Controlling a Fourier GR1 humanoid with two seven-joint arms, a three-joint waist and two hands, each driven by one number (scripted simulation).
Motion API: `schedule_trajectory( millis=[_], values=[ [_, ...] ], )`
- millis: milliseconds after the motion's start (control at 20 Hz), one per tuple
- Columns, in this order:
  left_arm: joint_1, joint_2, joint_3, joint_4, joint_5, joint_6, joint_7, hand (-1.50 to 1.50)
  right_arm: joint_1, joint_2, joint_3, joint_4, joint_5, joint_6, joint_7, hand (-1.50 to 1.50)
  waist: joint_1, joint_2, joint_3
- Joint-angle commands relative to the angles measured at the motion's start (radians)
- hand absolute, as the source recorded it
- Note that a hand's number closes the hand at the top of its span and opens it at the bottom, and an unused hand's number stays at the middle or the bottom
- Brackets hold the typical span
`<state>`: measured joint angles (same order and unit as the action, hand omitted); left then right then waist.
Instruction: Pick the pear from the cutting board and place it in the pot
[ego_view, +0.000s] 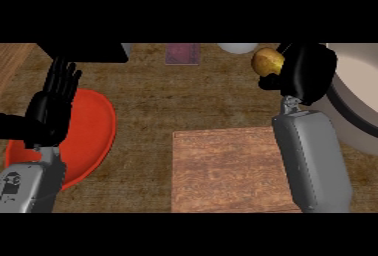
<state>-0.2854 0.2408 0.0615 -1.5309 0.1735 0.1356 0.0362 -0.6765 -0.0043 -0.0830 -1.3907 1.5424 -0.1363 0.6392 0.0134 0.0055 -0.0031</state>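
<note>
Currently we hold the pear (267, 61) grasped in the right robot hand (306, 70), beside the pot (345, 116); releasing early would drop it onto the bench (184, 95).

Pear (266, 61) in right hand (304, 70) (beside pot (343, 111))

counter (155, 105): brown, mottled; upper left: lighter wooden strip (15, 62); top edge: dark
</note>
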Motion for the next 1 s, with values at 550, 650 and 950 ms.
schedule_trajectory(
  millis=[550,650,950],
  values=[
    [0.020,0.015,0.050,0.050,0.009,-0.044,-0.055,0.00,-0.039,-0.239,-0.242,0.144,-0.025,-0.022,0.109,1.50,-0.014,-0.003,0.003],
    [0.043,-0.029,-0.010,-0.063,-0.019,0.003,0.032,0.00,-0.020,-0.270,-0.258,0.091,-0.067,0.003,0.089,1.50,-0.011,-0.007,0.004],
    [-0.051,-0.003,0.032,0.039,-0.014,-0.022,0.024,0.00,0.020,-0.367,-0.346,0.256,-0.203,-0.170,-0.073,1.50,-0.011,-0.002,0.004]
  ],
)
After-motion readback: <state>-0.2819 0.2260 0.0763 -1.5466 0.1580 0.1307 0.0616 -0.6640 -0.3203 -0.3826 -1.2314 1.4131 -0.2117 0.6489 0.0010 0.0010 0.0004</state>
